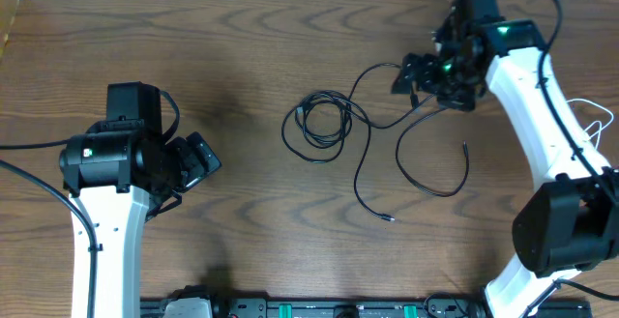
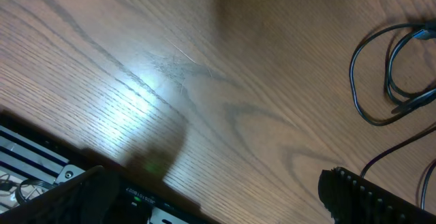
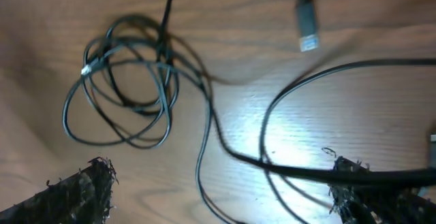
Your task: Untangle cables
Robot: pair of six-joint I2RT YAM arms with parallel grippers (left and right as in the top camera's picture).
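Black cables [image 1: 327,130] lie near the middle of the wooden table [image 1: 242,28]; directions here read the overhead view as a clock face. Part of them is wound into a loose coil [image 3: 163,81] just left of centre. From it, one strand trails toward 5 o'clock and ends in a small plug [image 1: 387,218]. Another sweeps a wide loop at 3 o'clock, and a further strand climbs toward 1 o'clock. A thin white cord [image 1: 600,115] shows at the far 3 o'clock edge, beside the right arm.

The right gripper [image 1: 426,76] hangs at 2 o'clock from the coil with its jaws spread wide. In its wrist view a black strand crosses the gap low down and reaches the right-hand fingertip [image 3: 361,190]. I cannot tell whether it touches that fingertip, and nothing is pinched. A silver-tipped plug [image 3: 308,28] lies on the wood at 1 o'clock in that view.

The left gripper [image 1: 198,159] sits at 8 o'clock from the coil, well apart from it. Its jaws are also spread, over bare wood, and its fingers [image 2: 368,197] hold nothing
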